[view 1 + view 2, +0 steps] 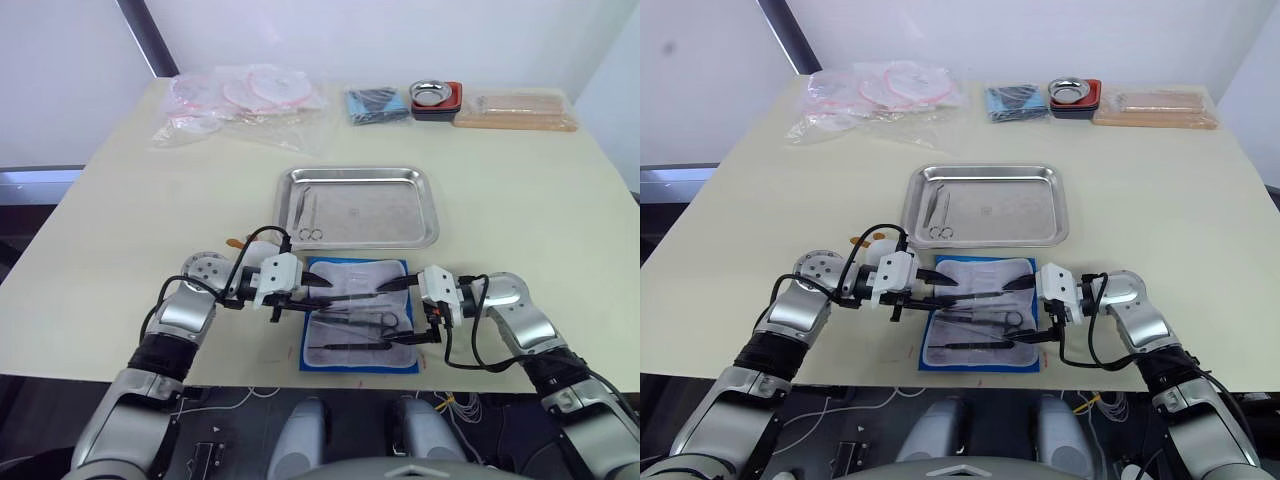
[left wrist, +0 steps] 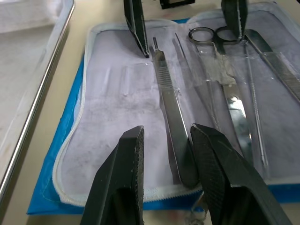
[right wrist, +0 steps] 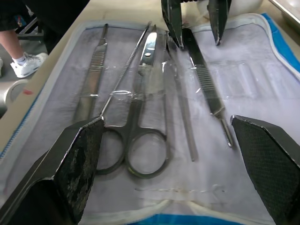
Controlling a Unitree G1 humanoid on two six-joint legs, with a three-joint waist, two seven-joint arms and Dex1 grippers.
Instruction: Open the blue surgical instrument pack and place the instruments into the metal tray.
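While the blue surgical instrument pack (image 1: 358, 313) lies open at the near edge of the surface (image 1: 120, 230), both end effectors hover over its lining.

The left end effector (image 2: 164, 154) straddles a flat handle, fingers slightly apart; the right end effector (image 3: 168, 164) is spread wide over the instruments (image 3: 140, 117). The metal tray (image 1: 357, 206) sits just beyond, holding scissors (image 1: 308, 215). Plastic bags (image 1: 240, 100) and a wooden board (image 1: 515, 112) line the far edge below a pale wall.
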